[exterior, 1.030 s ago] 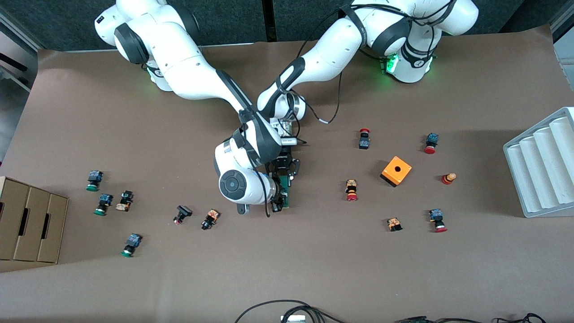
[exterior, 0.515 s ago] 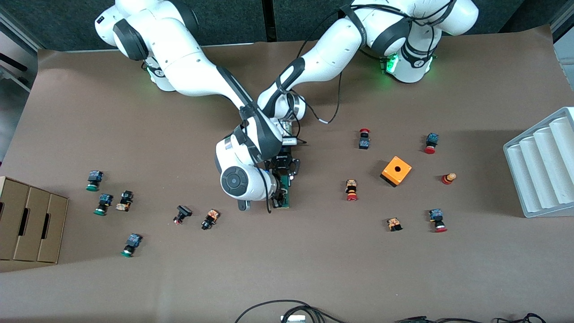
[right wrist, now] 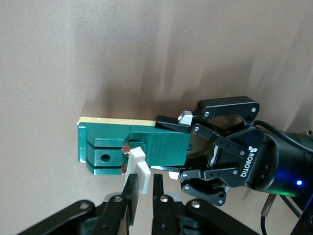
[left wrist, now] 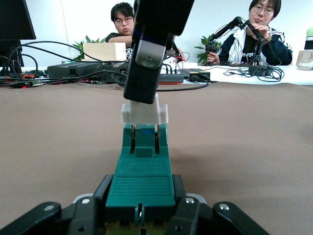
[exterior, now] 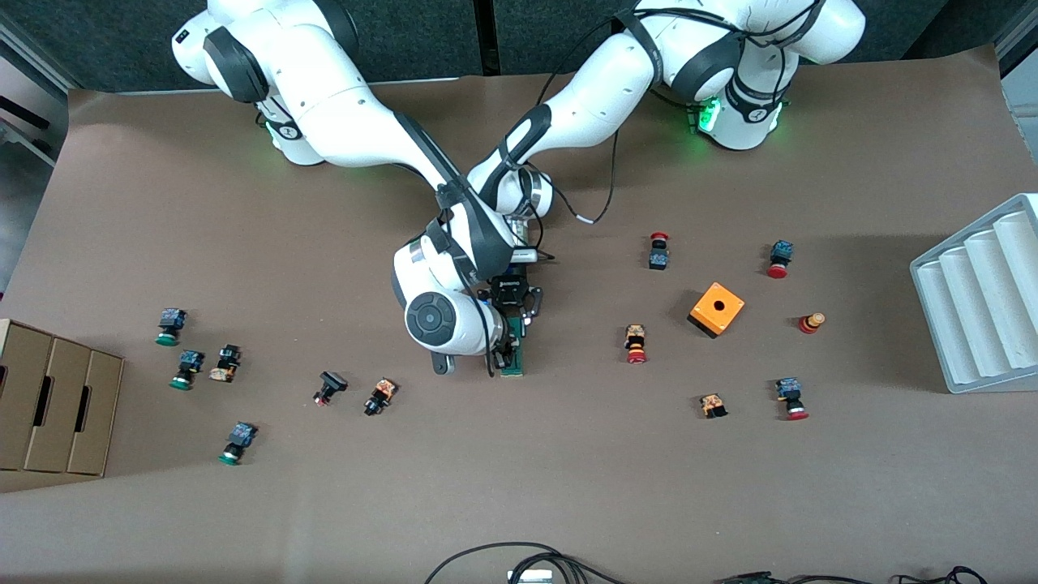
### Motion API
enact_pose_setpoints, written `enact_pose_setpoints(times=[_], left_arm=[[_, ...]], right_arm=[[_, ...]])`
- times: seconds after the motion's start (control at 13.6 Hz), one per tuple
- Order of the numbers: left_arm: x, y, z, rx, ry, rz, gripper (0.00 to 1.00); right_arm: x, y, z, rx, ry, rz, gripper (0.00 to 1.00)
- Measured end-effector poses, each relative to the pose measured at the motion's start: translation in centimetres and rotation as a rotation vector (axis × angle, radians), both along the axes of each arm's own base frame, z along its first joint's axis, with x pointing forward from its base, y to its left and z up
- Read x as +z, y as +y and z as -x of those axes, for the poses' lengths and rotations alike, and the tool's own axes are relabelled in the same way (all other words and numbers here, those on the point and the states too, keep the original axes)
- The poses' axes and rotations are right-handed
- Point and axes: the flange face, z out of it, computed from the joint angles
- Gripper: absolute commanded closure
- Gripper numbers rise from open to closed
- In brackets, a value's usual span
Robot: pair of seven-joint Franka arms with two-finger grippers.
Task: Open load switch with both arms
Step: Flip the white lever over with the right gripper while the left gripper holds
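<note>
Load switch: dark green body, cream-yellow base strip, white piece, copper-coloured contacts. Left pincer: black, white lettering. Right pincer: black. Desk: plain brown covering. Cube: orange, dark round hole. Pushbuttons: red caps toward left arm's end, green caps toward right arm's end. Rack: pale grey. Box: tan cardboard.

The whole table is seen from high across it, facing the bases. Both wrist views are taken close in: the left low along the load switch, the right down onto it; the switch is shared.
</note>
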Motion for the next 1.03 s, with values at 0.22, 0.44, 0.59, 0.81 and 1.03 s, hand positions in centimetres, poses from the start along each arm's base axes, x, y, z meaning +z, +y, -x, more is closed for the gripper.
enact_pose_setpoints(times=[0.22,0.44,0.59,0.81,1.03], left_arm=[[-0.1,0.0,0.0,0.000,0.001,-0.001,0.47],[-0.1,0.0,0.1,-0.001,0.001,-0.001,0.47],[-0.1,0.0,0.1,-0.001,0.001,-0.001,0.47],[-0.1,0.0,0.1,-0.001,0.000,-0.001,0.47],[-0.1,0.0,0.1,-0.001,0.000,-0.001,0.47]], right_arm=[[-0.3,-0.1,0.1,0.000,0.001,0.002,0.82],[-0.6,0.3,0.6,0.015,-0.004,0.014,0.82],[-1.0,0.5,1.1,0.021,-0.001,0.021,0.82],[-1.5,0.7,1.6,0.025,0.001,0.026,0.82],[-1.9,1.3,2.1,0.032,-0.005,0.027,0.82]])
